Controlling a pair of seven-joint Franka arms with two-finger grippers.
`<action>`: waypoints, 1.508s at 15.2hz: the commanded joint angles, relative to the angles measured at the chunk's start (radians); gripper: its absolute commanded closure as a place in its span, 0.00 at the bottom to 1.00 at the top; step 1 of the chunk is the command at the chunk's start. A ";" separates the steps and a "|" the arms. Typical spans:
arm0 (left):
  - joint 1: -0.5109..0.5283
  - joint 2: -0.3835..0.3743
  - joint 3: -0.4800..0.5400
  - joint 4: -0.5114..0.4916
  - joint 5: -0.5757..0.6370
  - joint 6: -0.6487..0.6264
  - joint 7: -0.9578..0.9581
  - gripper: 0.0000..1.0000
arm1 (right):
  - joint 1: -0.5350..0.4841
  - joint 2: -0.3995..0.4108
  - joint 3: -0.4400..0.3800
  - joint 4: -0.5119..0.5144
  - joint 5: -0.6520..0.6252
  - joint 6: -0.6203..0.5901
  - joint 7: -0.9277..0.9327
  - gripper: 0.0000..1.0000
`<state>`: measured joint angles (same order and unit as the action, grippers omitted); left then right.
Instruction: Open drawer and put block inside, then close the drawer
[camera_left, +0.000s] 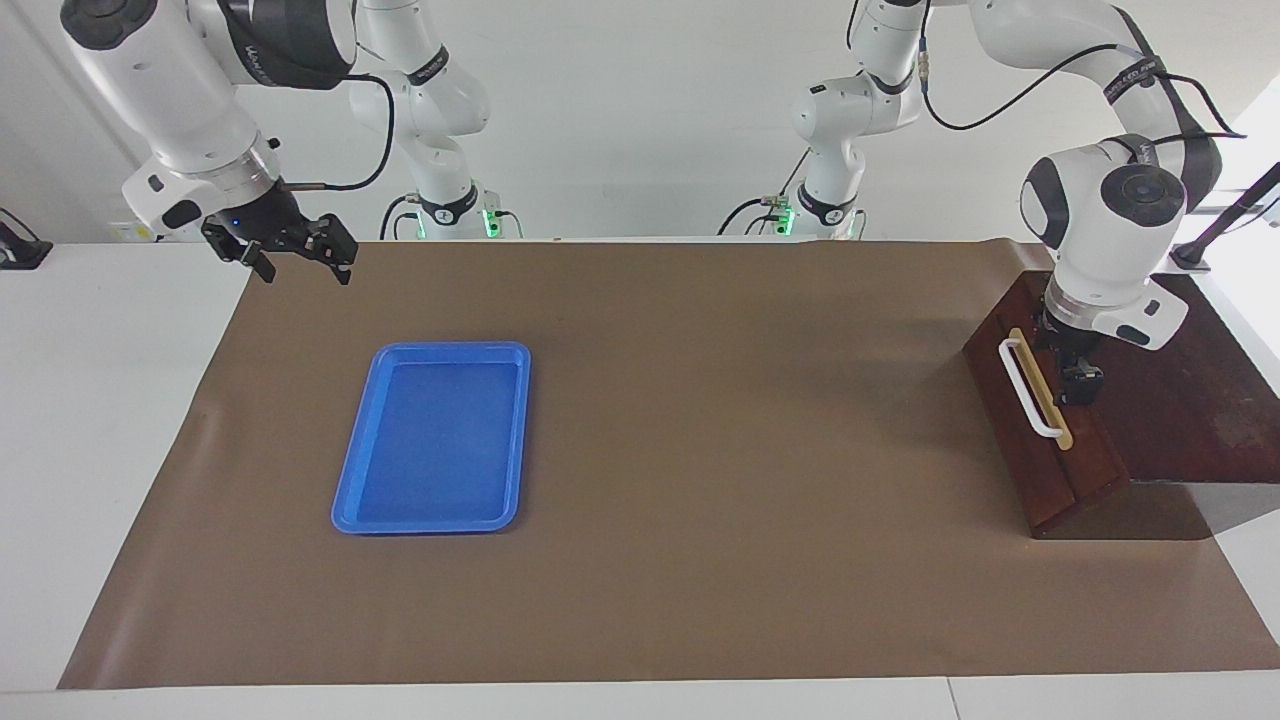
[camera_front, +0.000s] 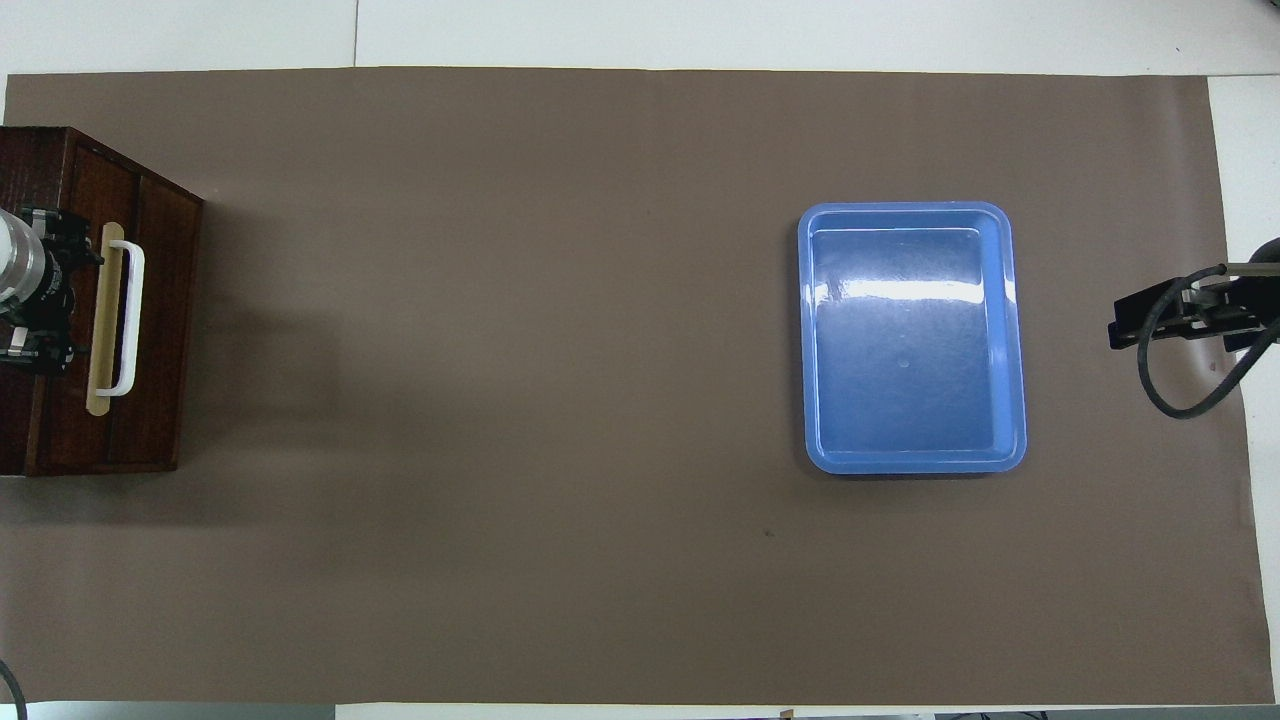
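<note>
Facing view: flat blue tray (camera_left: 432, 438) lying on the brown mat (camera_left: 660, 560) of the surface toward the right arm's end, well apart from the dark wooden box (camera_left: 1150, 400) at the left arm's end, nothing between them. Drawer (camera_left: 1040, 420) pushed in flush with the box front, white handle (camera_left: 1030, 388) outward; block hidden from both views. Left end effector (camera_left: 1078, 378) open just above the drawer's top edge beside the handle, gripping nothing; right end effector (camera_left: 295, 250) open over the mat's edge, waiting.
</note>
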<state>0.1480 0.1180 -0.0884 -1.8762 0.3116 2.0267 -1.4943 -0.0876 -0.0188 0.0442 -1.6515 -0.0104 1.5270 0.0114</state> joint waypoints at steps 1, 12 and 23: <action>0.038 0.008 0.001 0.008 0.031 0.021 0.119 0.00 | -0.026 0.000 0.014 -0.001 0.020 -0.011 -0.004 0.00; -0.034 -0.156 -0.022 0.140 -0.218 -0.331 0.772 0.00 | -0.024 0.000 0.014 0.013 0.020 -0.030 -0.004 0.00; -0.171 -0.118 0.041 0.193 -0.295 -0.539 1.313 0.00 | -0.017 0.000 0.014 0.015 0.012 -0.013 -0.010 0.00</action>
<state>0.0151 -0.0193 -0.0733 -1.7294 0.0309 1.5479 -0.2121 -0.0891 -0.0148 0.0483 -1.6418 -0.0104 1.5141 0.0114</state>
